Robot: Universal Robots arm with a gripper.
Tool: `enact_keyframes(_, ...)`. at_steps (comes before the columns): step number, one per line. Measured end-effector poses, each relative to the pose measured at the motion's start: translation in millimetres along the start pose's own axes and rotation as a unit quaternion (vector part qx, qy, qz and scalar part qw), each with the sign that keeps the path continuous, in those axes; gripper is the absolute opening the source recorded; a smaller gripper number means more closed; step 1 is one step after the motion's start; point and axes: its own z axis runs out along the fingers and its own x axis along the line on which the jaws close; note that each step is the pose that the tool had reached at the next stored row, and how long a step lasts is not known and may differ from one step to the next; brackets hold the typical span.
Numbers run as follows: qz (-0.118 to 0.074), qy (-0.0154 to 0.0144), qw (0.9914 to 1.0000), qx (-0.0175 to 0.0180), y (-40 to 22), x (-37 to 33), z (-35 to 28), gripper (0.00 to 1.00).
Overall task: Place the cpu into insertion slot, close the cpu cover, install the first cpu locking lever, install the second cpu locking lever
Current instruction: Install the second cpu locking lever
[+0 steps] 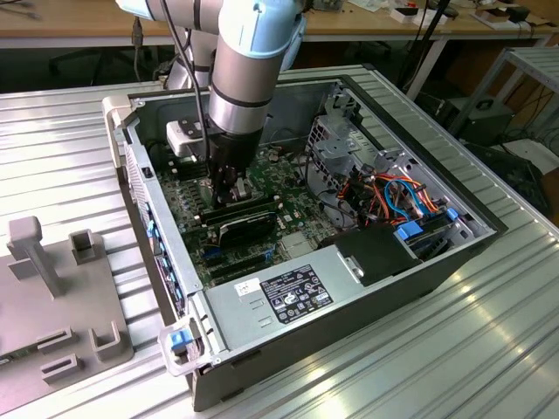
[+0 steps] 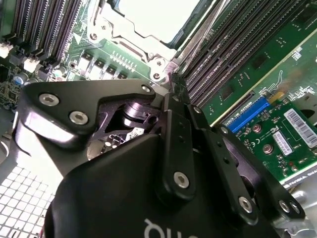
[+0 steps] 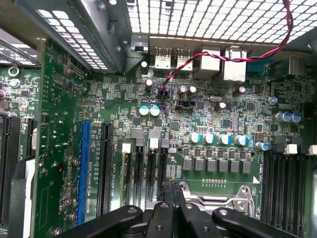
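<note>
Black memory slots (image 2: 233, 54) beside tool (image 2: 174, 82).

Black label (image 1: 295, 294) with white print and symbols on power supply (image 1: 262, 305), near side of case: too small to read. Barcode sticker (image 2: 299, 126) on green card (image 2: 277, 134): illegible. White silkscreen on motherboard (image 3: 223, 134) beside slots: unreadable.
</note>
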Motion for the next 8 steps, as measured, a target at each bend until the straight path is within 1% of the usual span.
enact_keyframes(8, 0.0, 0.0, 1.0, 0.0, 1.0, -5.0, 2.9, 0.11)
